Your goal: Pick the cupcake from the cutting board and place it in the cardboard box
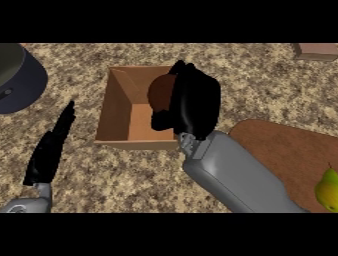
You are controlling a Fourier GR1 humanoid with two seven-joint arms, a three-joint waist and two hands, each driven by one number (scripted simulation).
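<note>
Over the open cardboard box [131, 112], the right hand [194, 102] is curled round the brown cupcake [161, 92]; item judged light, soft, crushable, best held low at its sides; left hand [51, 147] rests straight-fingered beside the box.

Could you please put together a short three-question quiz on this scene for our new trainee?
1. True or false: the right robot hand is holding the cupcake over the cardboard box.
2. Which fruit lies on the cutting board? A) pear B) banana C) orange
3. Fill in: the left robot hand is open and holds ____.

Key: 1 true; 2 A, the pear; 3 nothing.
</note>
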